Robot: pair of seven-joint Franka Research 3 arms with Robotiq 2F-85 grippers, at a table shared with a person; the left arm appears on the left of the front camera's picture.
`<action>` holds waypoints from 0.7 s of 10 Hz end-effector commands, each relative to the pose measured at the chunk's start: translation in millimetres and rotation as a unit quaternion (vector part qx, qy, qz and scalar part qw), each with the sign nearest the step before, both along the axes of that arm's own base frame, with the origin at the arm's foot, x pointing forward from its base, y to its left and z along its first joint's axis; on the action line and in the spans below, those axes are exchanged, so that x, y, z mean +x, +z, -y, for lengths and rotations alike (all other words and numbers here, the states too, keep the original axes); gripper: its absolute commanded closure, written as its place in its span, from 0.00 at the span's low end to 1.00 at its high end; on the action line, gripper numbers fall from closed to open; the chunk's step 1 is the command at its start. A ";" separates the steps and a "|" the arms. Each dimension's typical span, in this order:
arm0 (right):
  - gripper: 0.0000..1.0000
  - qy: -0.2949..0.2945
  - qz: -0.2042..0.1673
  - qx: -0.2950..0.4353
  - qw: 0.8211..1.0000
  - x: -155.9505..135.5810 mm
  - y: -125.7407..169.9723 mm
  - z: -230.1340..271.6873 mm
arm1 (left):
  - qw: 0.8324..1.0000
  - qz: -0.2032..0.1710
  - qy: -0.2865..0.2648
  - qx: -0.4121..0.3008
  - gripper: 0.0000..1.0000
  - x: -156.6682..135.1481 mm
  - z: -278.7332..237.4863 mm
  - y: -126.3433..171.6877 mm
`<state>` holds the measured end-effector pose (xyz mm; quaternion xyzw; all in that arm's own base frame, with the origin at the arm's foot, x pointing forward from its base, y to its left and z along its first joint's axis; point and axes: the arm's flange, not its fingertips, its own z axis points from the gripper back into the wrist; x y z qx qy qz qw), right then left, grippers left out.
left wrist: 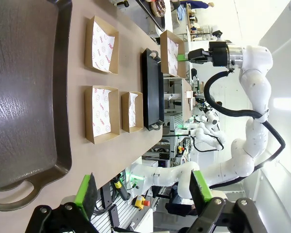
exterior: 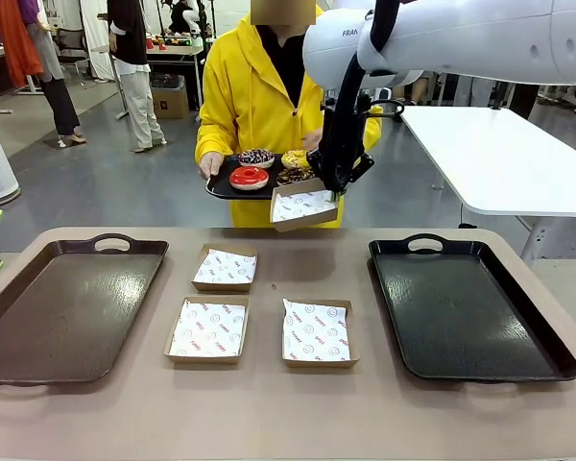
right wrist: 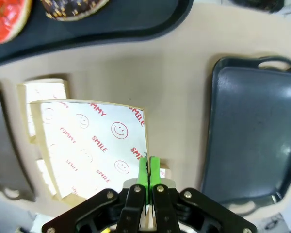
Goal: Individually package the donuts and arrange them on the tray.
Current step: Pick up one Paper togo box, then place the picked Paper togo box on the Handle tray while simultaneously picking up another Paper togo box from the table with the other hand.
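The right gripper (right wrist: 148,166) is fully closed, with its green pads pinched flat on one wall of a paper-lined cardboard box (exterior: 304,205). The box hangs from that single edge, clear of the table (exterior: 269,413) and somewhat tilted. It sits at the far side, just below the rim of the black serving tray (exterior: 219,188) that a person (exterior: 250,96) holds out.

All four donuts lie on the serving tray, and none is boxed:
- Sprinkled donut (exterior: 256,156): far left.
- Yellow donut (exterior: 295,157): far right.
- Red donut (exterior: 249,177): near left.
- Chocolate donut (exterior: 294,176): near right, closest to the held box.

The left gripper (left wrist: 144,190) has its jaws wide and holds nothing. It hovers near the handle end of the brown tray (left wrist: 24,97) at the table's left. Three further lined boxes (exterior: 208,329) rest on the table between the brown tray and the black tray (exterior: 466,307) at the right. Both table trays carry nothing.

Step in hand: presenting the first box to receive a donut. Packaging appears to be at its start.

Next move: level the box floor and hold it steady beside the serving tray so that a donut can go in, then carry it to a table tray. The grip is on one thin wall, so added weight may swing the box about the pads. Move slowly.
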<state>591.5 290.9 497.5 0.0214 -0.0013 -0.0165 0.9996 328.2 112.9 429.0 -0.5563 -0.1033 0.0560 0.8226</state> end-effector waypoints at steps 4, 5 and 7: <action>0.99 -0.003 0.006 0.005 1.000 -3.7 3.1 3.0 | 1.000 0.005 0.001 -0.005 0.00 -0.5 -0.6 0.8; 0.99 -0.003 0.006 0.005 1.000 -3.7 3.1 3.0 | 1.000 0.005 0.001 -0.005 0.00 -0.5 -0.6 0.8; 0.99 -0.003 0.006 0.005 1.000 -3.7 3.1 3.0 | 1.000 0.005 0.001 -0.005 0.00 -0.5 -0.6 0.8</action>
